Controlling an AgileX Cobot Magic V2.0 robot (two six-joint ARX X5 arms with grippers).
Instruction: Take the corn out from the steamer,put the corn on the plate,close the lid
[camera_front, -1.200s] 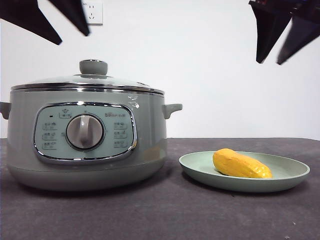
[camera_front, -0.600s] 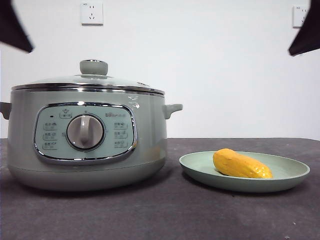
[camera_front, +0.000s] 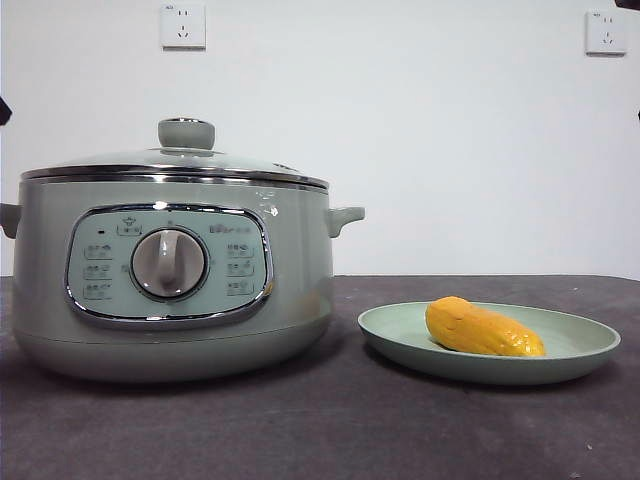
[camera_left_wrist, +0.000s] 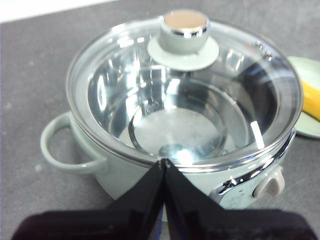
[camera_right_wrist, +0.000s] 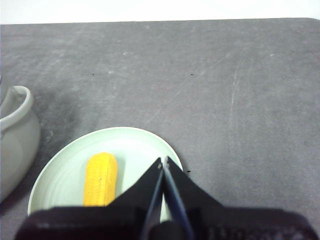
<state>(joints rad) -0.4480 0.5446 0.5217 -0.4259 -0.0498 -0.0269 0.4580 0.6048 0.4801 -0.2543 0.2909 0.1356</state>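
Note:
The sage-green steamer (camera_front: 170, 290) stands at the left of the front view, with the glass lid (camera_front: 175, 160) resting on its rim. The corn (camera_front: 483, 329) lies on the pale green plate (camera_front: 580, 350) to its right. My left gripper (camera_left_wrist: 164, 161) is shut and empty, high above the steamer (camera_left_wrist: 65, 150) and its closed lid (camera_left_wrist: 185, 37). The pot looks empty through the glass. My right gripper (camera_right_wrist: 163, 162) is shut and empty, high above the plate (camera_right_wrist: 60, 175), beside the corn (camera_right_wrist: 100, 178).
The dark grey table (camera_front: 330, 430) spreads around the pot and plate. A white wall with two sockets (camera_front: 183, 25) stands behind. A steamer side handle (camera_right_wrist: 15, 107) shows in the right wrist view.
Both arms have withdrawn out of the front view's top corners. The steamer, lid, plate and corn have not moved.

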